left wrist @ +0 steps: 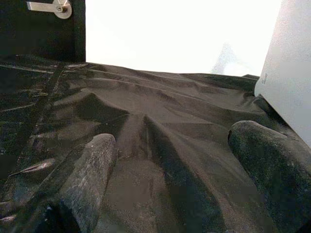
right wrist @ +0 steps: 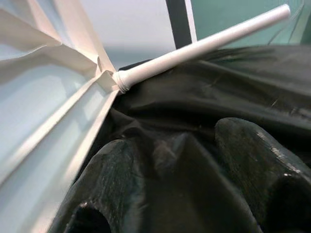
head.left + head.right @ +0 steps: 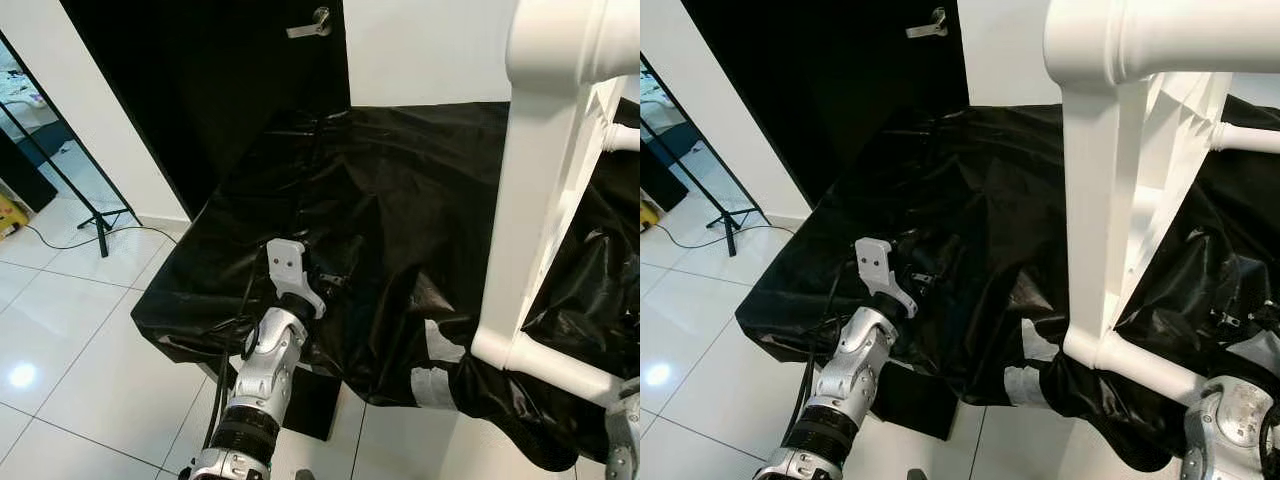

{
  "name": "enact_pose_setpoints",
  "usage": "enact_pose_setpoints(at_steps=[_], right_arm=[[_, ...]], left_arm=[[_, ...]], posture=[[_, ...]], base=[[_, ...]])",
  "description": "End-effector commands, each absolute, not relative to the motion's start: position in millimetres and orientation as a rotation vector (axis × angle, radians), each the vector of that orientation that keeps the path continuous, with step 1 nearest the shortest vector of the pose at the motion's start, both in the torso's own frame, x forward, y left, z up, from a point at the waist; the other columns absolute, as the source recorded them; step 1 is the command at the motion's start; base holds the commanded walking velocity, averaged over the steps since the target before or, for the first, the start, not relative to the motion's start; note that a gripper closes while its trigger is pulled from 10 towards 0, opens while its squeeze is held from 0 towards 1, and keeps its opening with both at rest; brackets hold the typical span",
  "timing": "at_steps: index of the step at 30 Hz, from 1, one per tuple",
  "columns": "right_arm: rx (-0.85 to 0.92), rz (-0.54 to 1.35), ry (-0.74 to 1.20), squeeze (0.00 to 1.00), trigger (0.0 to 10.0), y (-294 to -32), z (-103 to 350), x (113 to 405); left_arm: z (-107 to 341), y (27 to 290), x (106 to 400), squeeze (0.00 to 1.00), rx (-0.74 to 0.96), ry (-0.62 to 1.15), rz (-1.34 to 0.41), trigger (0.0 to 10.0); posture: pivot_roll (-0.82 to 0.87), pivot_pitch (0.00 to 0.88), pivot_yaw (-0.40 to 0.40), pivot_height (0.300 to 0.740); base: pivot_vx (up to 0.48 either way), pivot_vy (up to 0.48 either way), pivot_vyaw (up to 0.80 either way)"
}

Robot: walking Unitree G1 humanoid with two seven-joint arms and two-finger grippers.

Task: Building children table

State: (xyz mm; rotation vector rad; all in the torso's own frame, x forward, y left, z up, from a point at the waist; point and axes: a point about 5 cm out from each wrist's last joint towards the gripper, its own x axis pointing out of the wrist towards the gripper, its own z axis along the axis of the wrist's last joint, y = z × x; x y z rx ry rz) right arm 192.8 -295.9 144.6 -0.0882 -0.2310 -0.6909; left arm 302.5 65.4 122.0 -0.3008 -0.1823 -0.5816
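The left gripper is seen at the near edge of a surface draped in black plastic sheet, near the centre of the head views; its fingers are spread, with only crumpled sheet between them. The silver left arm is extended up from the lower edge of the view. The right gripper is shown low over the sheet beside the white table part, its fingers spread and nothing pinched between them. The right arm is seen at 5 o'clock. The white table part, a frame with a thick upright leg and a lower rail, stands on the sheet at 3 o'clock, close before the camera; a thin white rod projects from its ribbed panel. Grey tape patches are seen on the sheet's overhang at 5 o'clock. Farther off, a black door with a metal handle is shown at 12 o'clock, a stand on the tiled floor at 9 o'clock.
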Motion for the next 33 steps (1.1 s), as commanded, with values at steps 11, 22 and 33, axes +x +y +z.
enact_pose_setpoints(at_steps=[11, 22, 33], right_arm=[[-0.123, -0.761, -0.034, 0.00, 10.0, -303, 107, 196], [-0.130, -0.745, -0.080, 0.00, 10.0, -298, 116, 204], [-0.173, -0.806, -0.180, 0.00, 10.0, -300, 139, 199]], left_arm=[[121, 68, 298, 0.00, -0.294, -0.197, -0.607, 10.0], [122, 70, 298, 0.00, -0.293, -0.197, -0.603, 10.0], [120, 68, 298, 0.00, -0.297, -0.185, -0.610, 10.0]], posture=[[0.04, 0.000, 0.101, 0.740], [0.05, 0.000, 0.100, 0.740], [0.04, 0.000, 0.105, 0.740]], base=[[0.000, 0.000, 0.00], [0.000, 0.000, 0.00], [0.000, 0.000, 0.00]])
